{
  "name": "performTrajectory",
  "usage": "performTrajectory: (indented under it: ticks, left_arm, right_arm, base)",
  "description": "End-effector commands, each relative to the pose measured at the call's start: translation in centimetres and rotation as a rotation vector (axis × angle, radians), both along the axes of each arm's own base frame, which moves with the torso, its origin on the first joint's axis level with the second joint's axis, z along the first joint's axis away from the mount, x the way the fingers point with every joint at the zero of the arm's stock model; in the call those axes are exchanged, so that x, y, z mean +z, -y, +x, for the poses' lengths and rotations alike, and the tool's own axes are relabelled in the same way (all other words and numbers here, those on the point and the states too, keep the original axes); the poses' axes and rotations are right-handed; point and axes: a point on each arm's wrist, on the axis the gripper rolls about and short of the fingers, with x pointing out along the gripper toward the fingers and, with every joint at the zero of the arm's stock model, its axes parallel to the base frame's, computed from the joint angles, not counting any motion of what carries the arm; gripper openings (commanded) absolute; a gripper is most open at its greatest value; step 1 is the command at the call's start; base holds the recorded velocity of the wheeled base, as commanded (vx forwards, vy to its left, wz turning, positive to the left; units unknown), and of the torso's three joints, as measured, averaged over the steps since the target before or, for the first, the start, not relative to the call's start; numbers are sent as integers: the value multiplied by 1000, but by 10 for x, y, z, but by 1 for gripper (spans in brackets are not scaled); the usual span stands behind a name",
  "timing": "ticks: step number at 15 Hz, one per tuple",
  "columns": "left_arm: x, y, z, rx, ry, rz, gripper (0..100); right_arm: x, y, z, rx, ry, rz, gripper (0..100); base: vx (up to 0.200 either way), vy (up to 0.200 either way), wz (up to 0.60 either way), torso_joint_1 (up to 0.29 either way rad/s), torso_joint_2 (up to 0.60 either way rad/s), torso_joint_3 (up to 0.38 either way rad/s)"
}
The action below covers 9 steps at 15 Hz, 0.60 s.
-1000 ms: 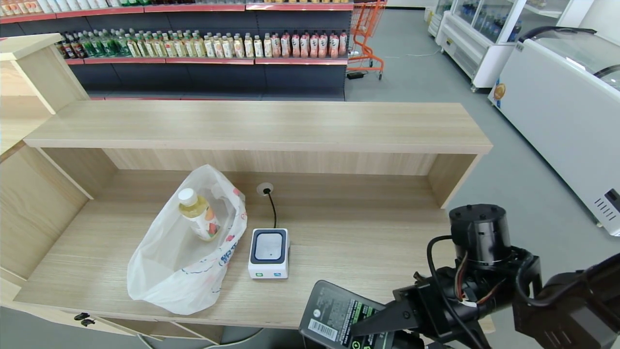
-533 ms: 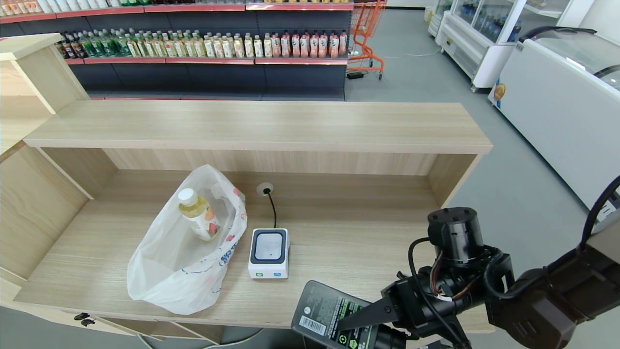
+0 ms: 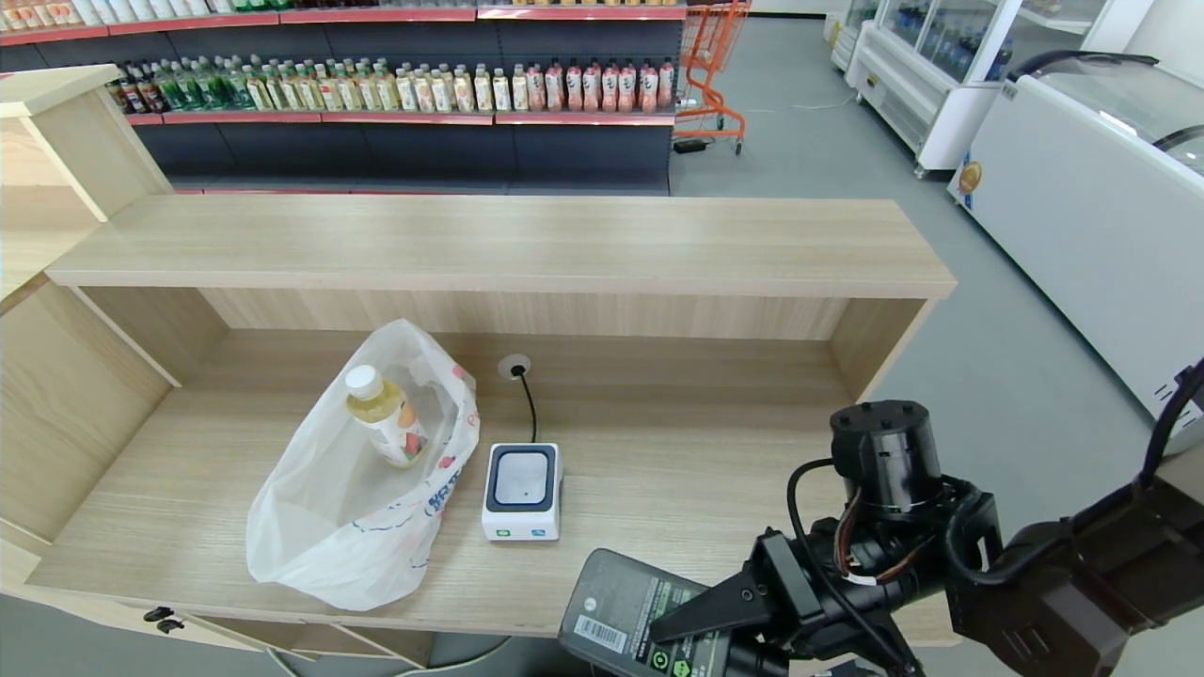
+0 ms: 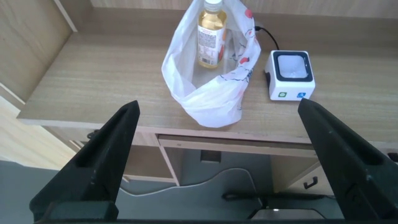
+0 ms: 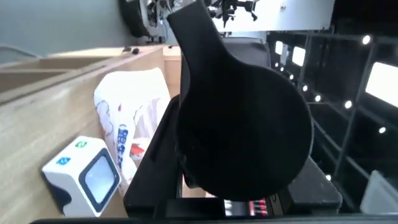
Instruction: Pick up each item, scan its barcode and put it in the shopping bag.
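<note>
Now the right claw holds a dark pack

So the right claw point(image 3: 679, 632) is clamped on a flat dark pack point(image 3: 616, 602) at the near edge of the counter point(image 3: 715, 470). The pack's white barcode point(image 3: 599, 634) faces up. The pack is near the scanner point(image 3: 522, 489) but not over it. It is closer to the robot and a bit to the right. The scanner is white with a dark window on top, and a black cable point(image 3: 530, 406) runs from its back. Just beside the scanner, on its left, lies the white shopping bag point(image 3: 339, 536). The bag's mouth is open, and a bottle point(image 3: 384, 423) with a white cap leans inside. The left claw point(image 4: 217, 104) hangs high above the front edge of the counter, its fingers wide apart.
</note>
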Motion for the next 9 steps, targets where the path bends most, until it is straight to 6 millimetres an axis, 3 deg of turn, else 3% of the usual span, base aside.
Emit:
performTrajectory:
  ticks: [1, 4, 5, 7, 9]
  left_arm:
    - [0, 0, 0, 1, -1, 0, 100]
    - [0, 0, 0, 1, 0, 0, 100]
    - [0, 0, 0, 1, 0, 0, 100]
    - [0, 0, 0, 1, 0, 0, 100]
    - [0, 0, 0, 1, 0, 0, 100]
  right_arm:
    - [51, -9, -21, -34, -10, 54, 0]
    - [105, 27, -52, -377, -156, 105, 0]
    - [105, 27, -52, -377, -156, 105, 0]
    - [117, 72, -73, -568, -670, 124, 0]
    - [126, 111, -72, -829, -1130, 340, 0]
  base:
    - [0, 0, 0, 0, 0, 0]
    - [0, 0, 0, 0, 0, 0]
    - [0, 0, 0, 0, 0, 0]
    - [0, 0, 0, 0, 0, 0]
    - [0, 0, 0, 0, 0, 0]
